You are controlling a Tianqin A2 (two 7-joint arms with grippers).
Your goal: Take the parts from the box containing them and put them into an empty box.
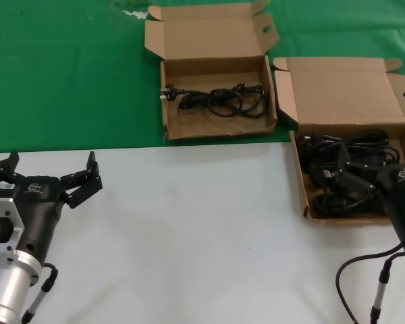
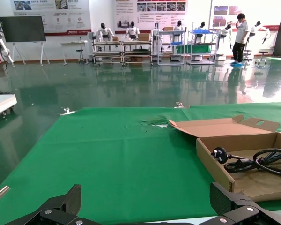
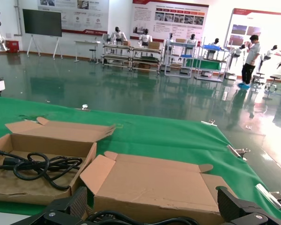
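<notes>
Brown cardboard, the full box [image 1: 309,202] sat at the right of the surface [image 1: 189,223], right under the right pincer [image 1: 399,185], fingers spread. Far off, the left pincer [image 1: 50,177] waited, fingers apart.

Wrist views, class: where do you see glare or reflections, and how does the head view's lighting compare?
Left wrist view: the glossy hall floor mirrors shelves and lights. Right wrist view: the same shine on the floor, brightest at the right edge. Head view: even light, faint shadows inside both boxes, no glare.
</notes>
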